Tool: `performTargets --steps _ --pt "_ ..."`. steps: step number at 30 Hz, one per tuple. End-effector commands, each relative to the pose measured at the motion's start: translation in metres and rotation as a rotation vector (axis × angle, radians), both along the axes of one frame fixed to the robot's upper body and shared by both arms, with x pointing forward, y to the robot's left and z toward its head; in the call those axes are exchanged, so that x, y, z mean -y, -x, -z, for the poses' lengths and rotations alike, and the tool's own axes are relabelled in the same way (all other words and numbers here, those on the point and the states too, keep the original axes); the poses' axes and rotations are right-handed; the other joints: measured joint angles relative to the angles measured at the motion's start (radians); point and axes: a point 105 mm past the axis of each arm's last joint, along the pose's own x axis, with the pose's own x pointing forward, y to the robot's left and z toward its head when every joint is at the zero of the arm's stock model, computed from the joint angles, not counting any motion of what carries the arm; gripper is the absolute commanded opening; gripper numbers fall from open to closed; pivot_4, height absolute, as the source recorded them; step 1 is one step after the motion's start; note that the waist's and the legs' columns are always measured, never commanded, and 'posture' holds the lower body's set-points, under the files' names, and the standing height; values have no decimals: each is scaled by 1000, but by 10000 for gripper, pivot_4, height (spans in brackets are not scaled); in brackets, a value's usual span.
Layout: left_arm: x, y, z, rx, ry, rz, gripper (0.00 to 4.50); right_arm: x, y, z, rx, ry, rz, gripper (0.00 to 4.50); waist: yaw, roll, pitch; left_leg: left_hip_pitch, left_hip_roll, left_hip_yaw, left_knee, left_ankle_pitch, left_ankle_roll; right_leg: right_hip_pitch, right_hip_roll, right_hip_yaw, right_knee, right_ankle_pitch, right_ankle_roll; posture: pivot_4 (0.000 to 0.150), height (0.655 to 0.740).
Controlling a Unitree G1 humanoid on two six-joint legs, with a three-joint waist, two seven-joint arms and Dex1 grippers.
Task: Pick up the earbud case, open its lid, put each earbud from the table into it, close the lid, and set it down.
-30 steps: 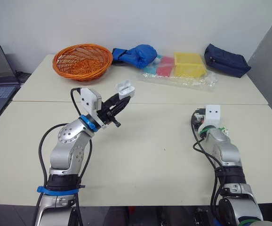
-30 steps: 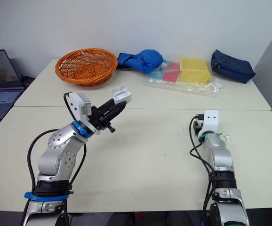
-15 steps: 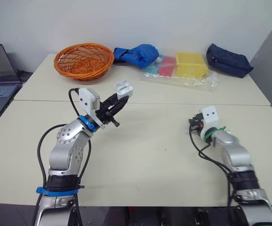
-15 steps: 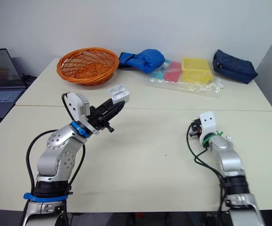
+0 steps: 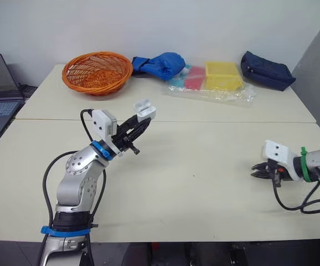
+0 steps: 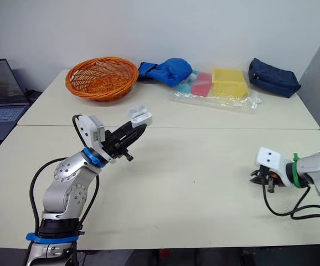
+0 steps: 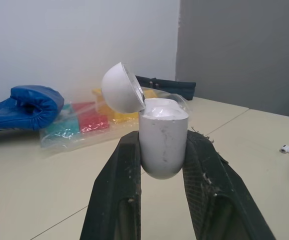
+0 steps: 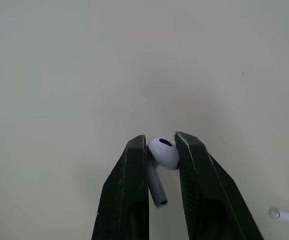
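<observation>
1. right wrist view: right claw is closed to a narrow gap on one earbud. the head is pinched and the stem points back toward the wrist.
2. head views put that claw low at the right end of the desk. can't tell if the bud is clear of the surface.
3. left claw is clamped on the sides of the case, held upright well above the desk at front left. the lid is flipped open and tilted back. can't tell whether either socket is filled.
4. second earbud lies on the desk near the right claw.
5. step, as i read it: pickup and lid-open are done, and this bud is not yet on its way to the case.
6. next move: the claws are well apart, so the right one has to come across to the case mouth. the stem must go in first, so the wrist likely needs turning, or the left claw tips the case toward it.
7. risk: the grip is on a small rounded head, so the bud could twist or pop out on contact with the rim. a slow approach looks safer.
</observation>
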Motion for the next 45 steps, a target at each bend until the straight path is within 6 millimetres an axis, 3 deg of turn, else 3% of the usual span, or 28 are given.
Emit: performTargets --steps 1,13,19,20,23,45 --pt "2 8 -14 66 5 9 7719 16 3 -4 -1 71 -15 4401 0 0 0 0 0 0 0 0 0 0 0 0 0 0 0 1500 7400" --pt "4 12 -12 58 8 4 7719 58 15 7 -47 250 35 4401 3 0 0 5 0 3 1 0 0 4 -1 2 0 0 1 1500 7400" --pt "6 13 -11 51 12 5 7719 65 17 12 -52 264 46 4401 4 -1 0 5 -1 5 2 0 0 4 -2 3 0 2 3 1500 7400" --pt "6 13 -11 50 13 4 7719 66 17 12 -52 263 48 11552 4 -1 0 5 -1 5 2 0 0 4 -2 4 0 2 3 1500 7400" --pt "5 14 -11 49 13 3 7719 67 17 12 -50 264 48 20355 4 -1 0 5 -1 5 2 0 0 5 -2 4 0 2 4 1500 7400" --pt "5 12 -9 43 29 -5 7719 76 19 12 -100 293 58 20355 22 -1 0 6 -1 6 3 0 0 5 -2 4 0 2 4 1500 7400"
